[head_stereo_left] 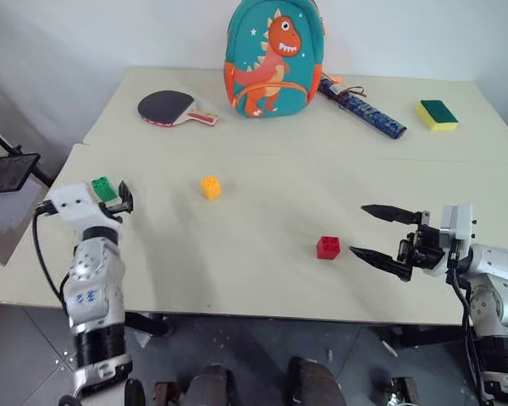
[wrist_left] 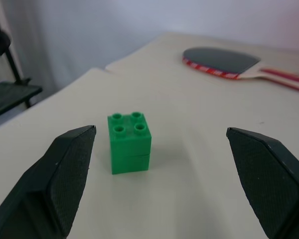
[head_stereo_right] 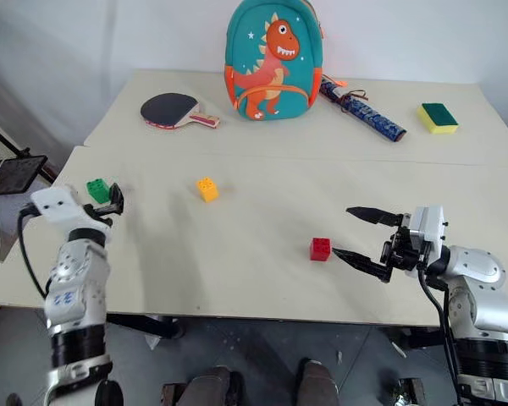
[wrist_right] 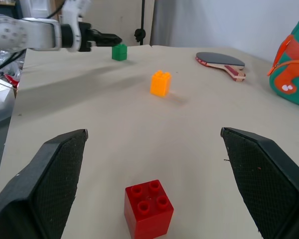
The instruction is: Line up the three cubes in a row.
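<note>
No writing or brand mark can be read on anything here. Nearest, the right gripper (head_stereo_left: 374, 230) lies level above the table (head_stereo_left: 262, 279) near its front edge, fingers spread wide and holding nothing, with the red cube (head_stereo_left: 328, 247), four studs up, just beyond its tips. At the left edge the left gripper (wrist_left: 162, 172) also gapes wide and empty, the green cube (wrist_left: 130, 142) standing upright just ahead between its fingers, untouched. The orange-yellow cube (head_stereo_left: 211, 187) sits further back, mid-table, well apart from both. Behind lie a paddle (head_stereo_left: 173, 108), dinosaur backpack (head_stereo_left: 273, 57) and sponge (head_stereo_left: 438, 114).
</note>
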Robot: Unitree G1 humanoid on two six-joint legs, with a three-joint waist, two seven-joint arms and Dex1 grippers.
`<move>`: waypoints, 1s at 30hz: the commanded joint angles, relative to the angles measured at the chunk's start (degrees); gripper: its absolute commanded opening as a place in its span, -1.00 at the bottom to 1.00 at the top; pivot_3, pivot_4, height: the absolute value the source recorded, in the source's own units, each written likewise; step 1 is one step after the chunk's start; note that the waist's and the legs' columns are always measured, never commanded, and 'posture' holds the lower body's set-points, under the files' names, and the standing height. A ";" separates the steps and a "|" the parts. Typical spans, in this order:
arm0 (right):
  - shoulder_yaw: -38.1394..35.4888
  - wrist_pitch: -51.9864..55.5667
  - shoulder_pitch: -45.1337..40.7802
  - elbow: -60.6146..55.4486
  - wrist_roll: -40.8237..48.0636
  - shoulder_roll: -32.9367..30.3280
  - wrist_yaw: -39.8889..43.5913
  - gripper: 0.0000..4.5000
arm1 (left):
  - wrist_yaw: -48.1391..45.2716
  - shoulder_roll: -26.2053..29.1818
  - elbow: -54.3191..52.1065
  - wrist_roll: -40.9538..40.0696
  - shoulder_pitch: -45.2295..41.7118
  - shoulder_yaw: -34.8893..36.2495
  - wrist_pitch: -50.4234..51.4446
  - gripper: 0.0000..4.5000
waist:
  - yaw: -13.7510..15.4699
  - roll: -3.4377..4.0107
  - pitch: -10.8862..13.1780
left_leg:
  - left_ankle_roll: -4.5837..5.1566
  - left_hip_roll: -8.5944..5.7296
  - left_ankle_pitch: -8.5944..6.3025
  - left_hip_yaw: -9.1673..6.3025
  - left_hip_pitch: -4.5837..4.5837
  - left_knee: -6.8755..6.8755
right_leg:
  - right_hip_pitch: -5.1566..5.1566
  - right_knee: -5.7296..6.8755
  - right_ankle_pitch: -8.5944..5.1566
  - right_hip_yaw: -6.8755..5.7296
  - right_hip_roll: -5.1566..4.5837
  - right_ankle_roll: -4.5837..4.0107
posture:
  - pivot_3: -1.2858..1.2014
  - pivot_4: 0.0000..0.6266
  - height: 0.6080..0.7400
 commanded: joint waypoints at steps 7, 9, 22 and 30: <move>-1.81 -0.56 1.71 -3.40 0.39 -0.77 -1.78 0.99 | 5.57 1.84 20.73 2.43 -13.81 0.08 -6.49 1.00 | 0.10 -0.09 0.03 | 0.00 -0.01 -0.02 -0.05 -0.06 0.00 | 0.00 -0.02 0.03 -0.13 -0.02 0.06 | 0.03 -0.52 1.00; -2.01 -0.35 2.43 -4.27 0.53 -0.86 -2.34 0.99 | 6.28 3.24 24.19 3.05 -15.50 0.14 -6.83 1.00 | 0.07 -0.11 0.05 | 0.00 -0.02 -0.02 -0.04 -0.07 0.00 | 0.00 -0.04 0.03 -0.13 -0.02 0.06 | 0.03 -0.52 1.00; -2.06 -0.95 4.02 -5.36 0.28 -0.39 -4.93 1.00 | 4.57 3.14 23.07 2.24 -13.90 -1.00 -5.90 -0.21 | 0.05 -0.12 0.05 | -0.01 -0.01 -0.01 -0.05 -0.06 0.01 | 0.00 -0.03 0.03 -0.12 -0.02 0.06 | 0.03 -0.52 1.00; -8.42 -0.15 5.22 -5.09 1.21 -4.81 -6.08 1.00 | -39.45 11.66 -0.08 -17.01 0.36 -3.34 -4.74 -0.34 | -0.19 -0.12 0.05 | -0.03 0.02 -0.01 -0.02 -0.10 0.00 | -0.08 -0.01 0.03 -0.11 0.00 0.05 | 0.03 -0.52 1.00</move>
